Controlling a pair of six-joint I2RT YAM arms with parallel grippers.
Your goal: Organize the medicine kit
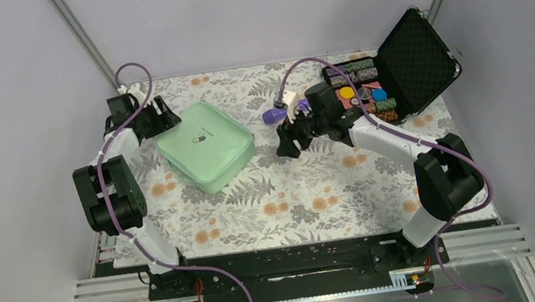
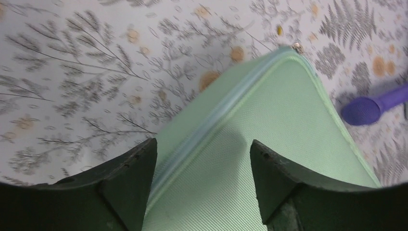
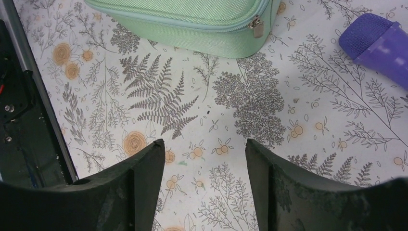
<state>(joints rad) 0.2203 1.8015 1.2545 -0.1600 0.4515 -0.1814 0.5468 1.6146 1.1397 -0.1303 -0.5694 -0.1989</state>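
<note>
**1. Right gripper** [image 1: 286, 147]: mid-table, well above the flowered tablecloth [image 1: 294, 202]. Its fingers are spread and hold nothing; its wrist view shows only bare cloth in the gap.

**2. Medicine kit** [image 1: 205, 145]: mint-green case, left of centre, lying flat with the lid down. The zip is run shut along every edge that shows. The zip pull [image 3: 257, 28] hangs at the corner that faces the right gripper.

**3. Left gripper** [image 1: 166, 117]: at the kit's far left corner, fingers spread, straddling the zip seam from above. Whether the pads touch the lid cannot be told.

**4. Purple tool** [image 1: 273, 115]: loose on the cloth, just beyond the right gripper and apart from the kit.

**5. Black case** [image 1: 394, 72]: far right, open, foam-lined, with colourful pieces in its tray. It is well apart from the kit.

**Step in hand (judgement):** opening the kit, since nothing can be sorted into it while it is zipped.

**Next move (judgement):**
- The right gripper needs to reach forward to the zip pull.
- It must pinch a small, dangling tab squarely, then draw it along the seam.
- The left gripper should press or clamp its corner so the light case does not slide on the cloth.
</note>
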